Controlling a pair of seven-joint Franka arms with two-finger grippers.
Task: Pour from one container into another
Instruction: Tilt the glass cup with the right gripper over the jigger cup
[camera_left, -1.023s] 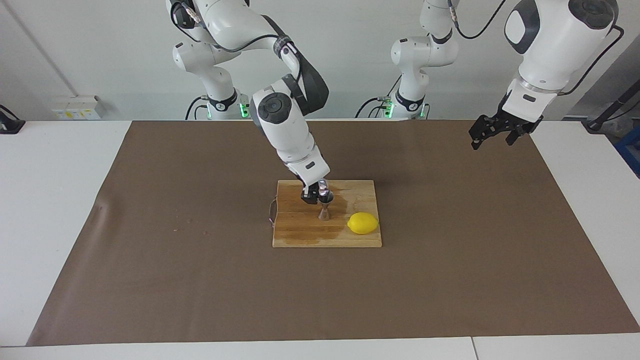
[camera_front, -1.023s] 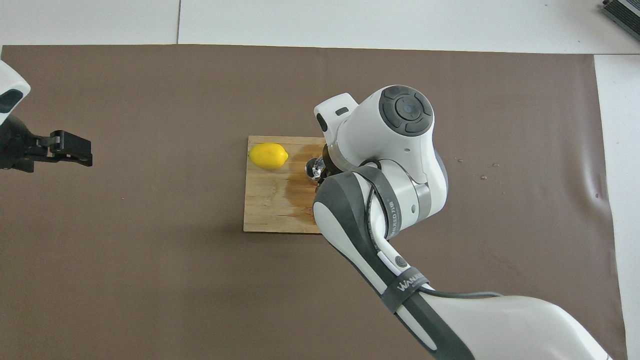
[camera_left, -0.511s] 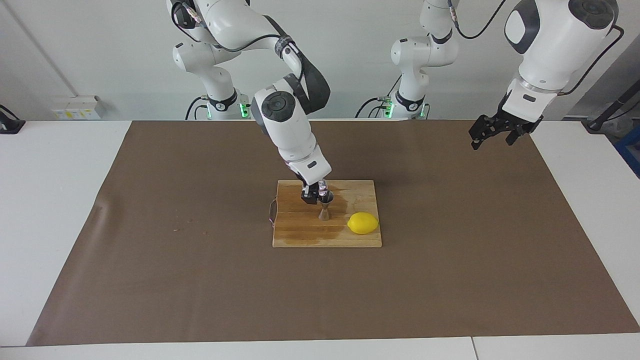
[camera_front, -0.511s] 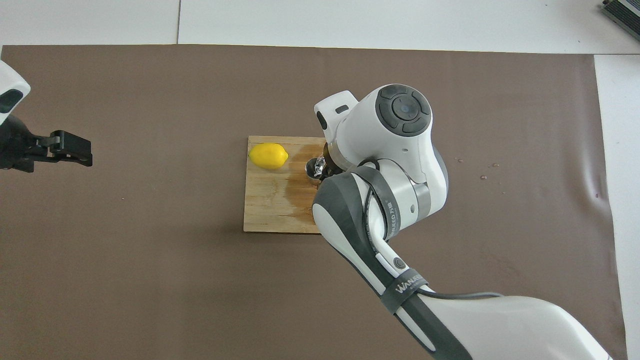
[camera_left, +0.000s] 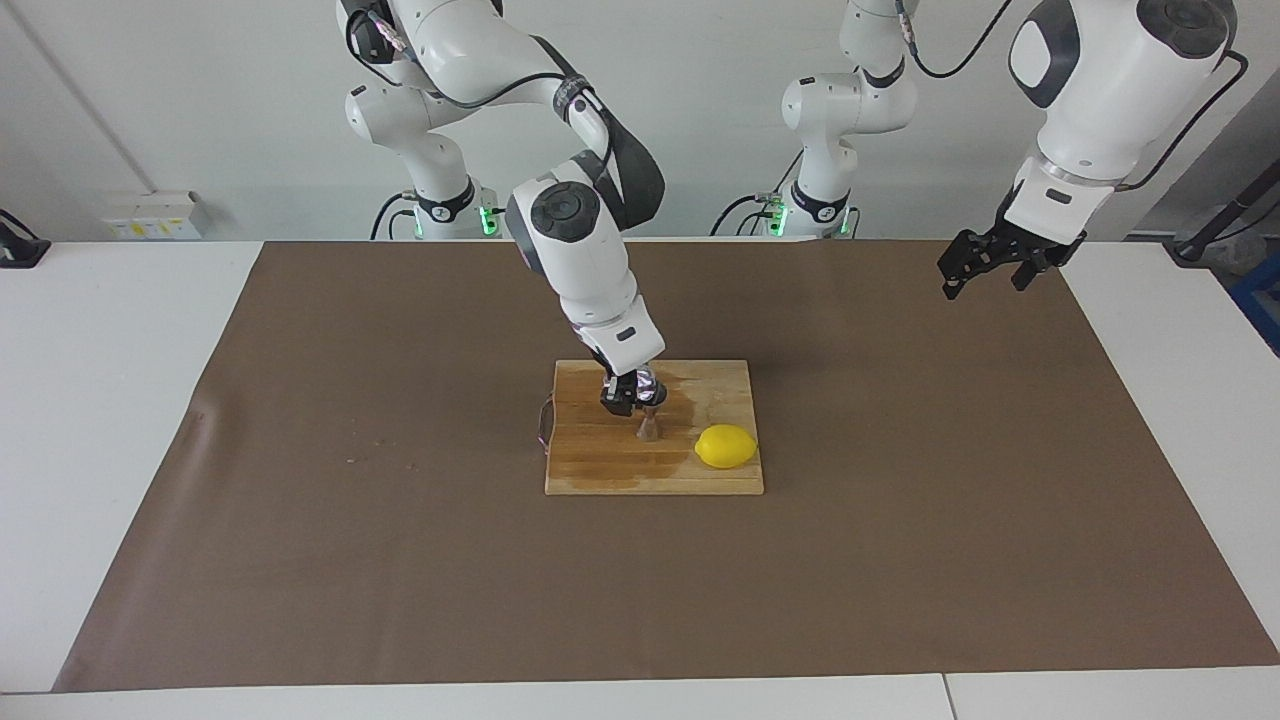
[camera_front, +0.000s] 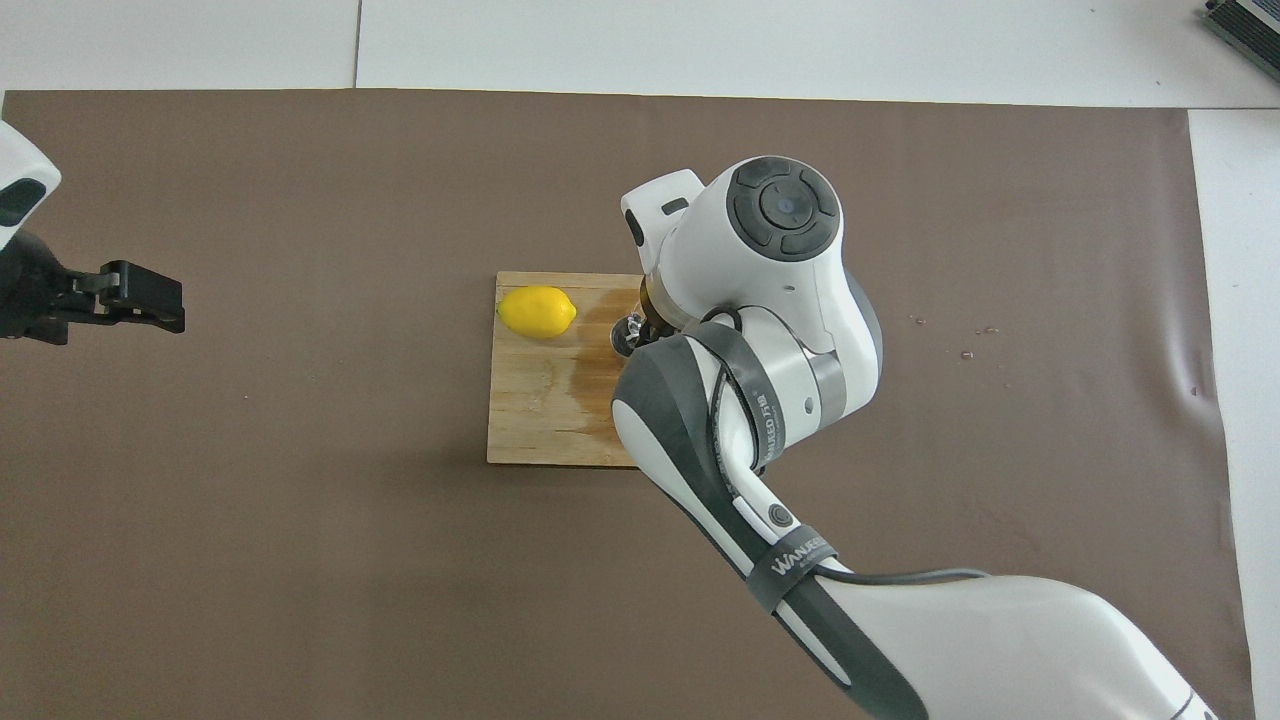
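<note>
We are holding the glass cup (camera_left: 647, 381) clamped in the right jaws (camera_left: 630, 393), tipped over the mouth of the jigger (camera_left: 648, 424), which is standing directly below the jaws on the cutting board (camera_left: 600, 470); the cup is sitting so close to the jigger's rim that we cannot tell whether the two are touching. The left jaws (camera_left: 985, 262) are hanging apart and empty over the brown mat (camera_left: 900, 560) at the left arm's end of the counter, well clear of the work, and that arm is waiting. We are judging the pour to be under way or close to its end. The main hazard is the jigger itself: it is balancing on a narrow cone base with a thin waist, so any sideways drift of the jaws while the cup is this low is likely to be nudging it over and spilling what it is holding. A dark wet patch (camera_left: 690, 400) is already showing on the board beside the jaws, so liquid missing the small mouth is a live risk, and a damp board is also letting the jigger slide. Tilting too fast is risking overshoot of the rim. The faceted glass is slick, so the cup may be rotating in the jaws. The lemon (camera_left: 726, 446) is lying just beside the jigger, limiting room for withdrawal on that side.
</note>
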